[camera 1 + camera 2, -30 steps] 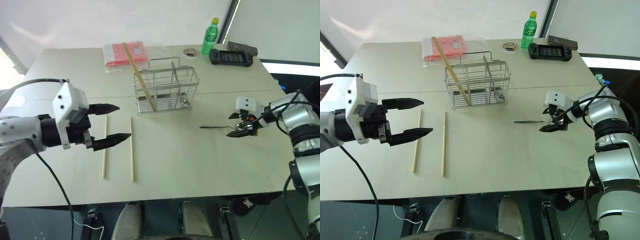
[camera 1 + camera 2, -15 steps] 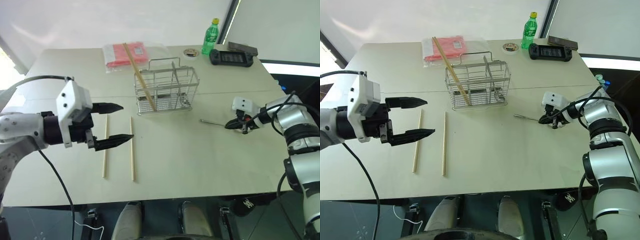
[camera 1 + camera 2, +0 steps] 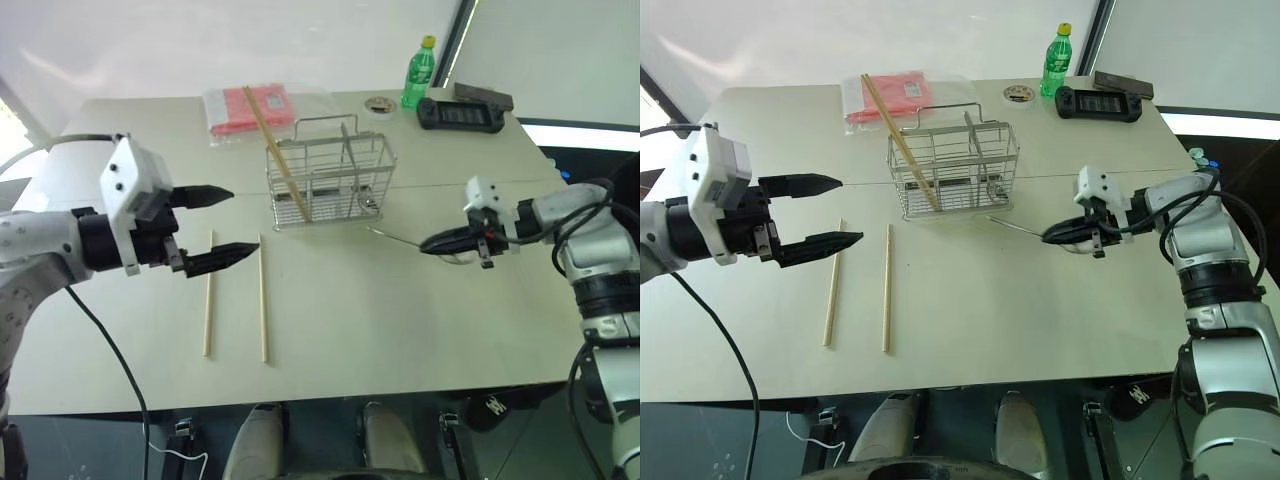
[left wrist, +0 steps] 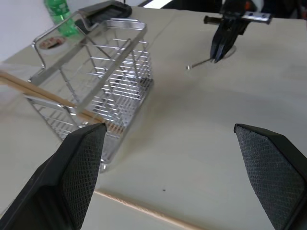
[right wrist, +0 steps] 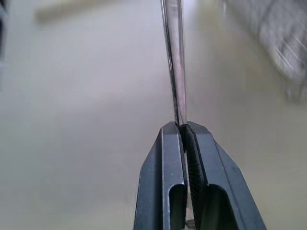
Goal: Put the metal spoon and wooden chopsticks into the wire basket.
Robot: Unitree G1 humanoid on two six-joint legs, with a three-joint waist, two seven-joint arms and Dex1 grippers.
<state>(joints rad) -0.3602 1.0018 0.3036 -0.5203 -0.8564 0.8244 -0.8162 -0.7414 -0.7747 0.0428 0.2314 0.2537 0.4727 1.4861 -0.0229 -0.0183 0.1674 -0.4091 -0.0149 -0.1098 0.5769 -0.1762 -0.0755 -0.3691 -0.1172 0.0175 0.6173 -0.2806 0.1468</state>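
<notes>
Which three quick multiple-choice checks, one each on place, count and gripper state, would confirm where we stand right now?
1. Where is the metal spoon?
A. In the wire basket
B. Pinched in the right gripper
C. Beside the green bottle

2. How many wooden chopsticks lie flat on the table?
A. One
B. Two
C. Four

3. The left gripper is:
A. Open, holding nothing
B. Shut on a chopstick
C. Shut on the basket

Key: 1 B, the right gripper is clamped on it. 2 B, a pair lies flat; another leans in the wire basket. 3 A, the left gripper is spread wide.
</notes>
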